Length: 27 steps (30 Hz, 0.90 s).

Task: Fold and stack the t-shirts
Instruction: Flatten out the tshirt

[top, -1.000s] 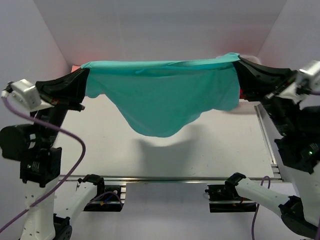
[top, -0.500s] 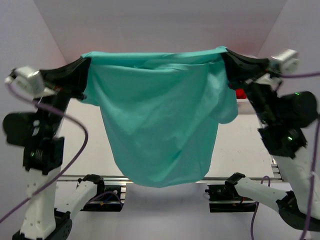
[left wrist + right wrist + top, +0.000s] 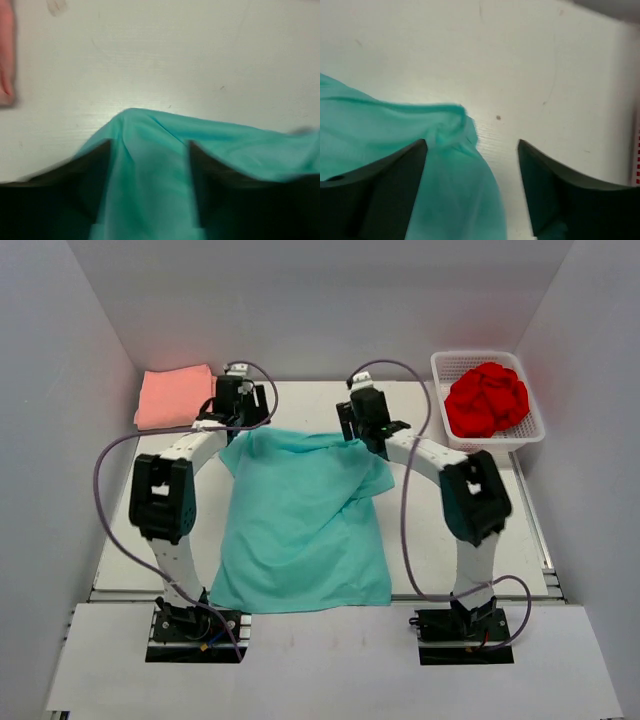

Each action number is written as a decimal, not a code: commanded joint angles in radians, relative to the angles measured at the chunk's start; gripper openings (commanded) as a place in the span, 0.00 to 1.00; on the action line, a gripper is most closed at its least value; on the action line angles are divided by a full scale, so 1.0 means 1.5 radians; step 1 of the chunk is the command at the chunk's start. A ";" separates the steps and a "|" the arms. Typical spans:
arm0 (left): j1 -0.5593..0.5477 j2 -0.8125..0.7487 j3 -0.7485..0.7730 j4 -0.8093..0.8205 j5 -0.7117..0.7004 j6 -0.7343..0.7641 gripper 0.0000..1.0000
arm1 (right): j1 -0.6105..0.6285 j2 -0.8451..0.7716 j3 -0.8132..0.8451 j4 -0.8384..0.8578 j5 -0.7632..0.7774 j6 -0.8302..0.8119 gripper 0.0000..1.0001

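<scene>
The teal t-shirt [image 3: 300,520] lies spread on the white table, its far edge toward the back wall and rumpled at the right shoulder. My left gripper [image 3: 240,426] hovers over its far left corner and my right gripper [image 3: 361,433] over its far right corner. In the left wrist view the left gripper [image 3: 148,152] stands open with teal cloth [image 3: 150,175] lying loose between the fingers. The right gripper [image 3: 471,146] is open too, a bunched teal corner [image 3: 452,125] beside its left finger. A folded salmon-pink t-shirt [image 3: 175,397] lies at the back left. The red t-shirt [image 3: 487,400] sits crumpled in the basket.
A white mesh basket [image 3: 480,358] stands at the back right against the side wall. The pink shirt's edge [image 3: 5,60] shows at the left of the left wrist view. White walls close the table in on three sides, and a metal rail [image 3: 320,592] runs along the near edge.
Both arms have swung down and forward from holding the teal shirt stretched high in the air. The shirt now lies on the table, and both grippers have let go and opened.
</scene>
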 commanded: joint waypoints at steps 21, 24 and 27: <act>-0.030 -0.236 -0.340 -0.098 0.131 -0.091 1.00 | -0.026 0.057 0.063 -0.131 -0.272 0.079 0.90; -0.036 -0.265 -0.393 -0.089 0.139 -0.103 1.00 | -0.028 0.085 0.091 -0.131 -0.320 0.088 0.90; -0.042 -0.272 -0.436 -0.054 0.173 -0.116 1.00 | -0.028 0.120 0.109 -0.132 -0.331 0.099 0.90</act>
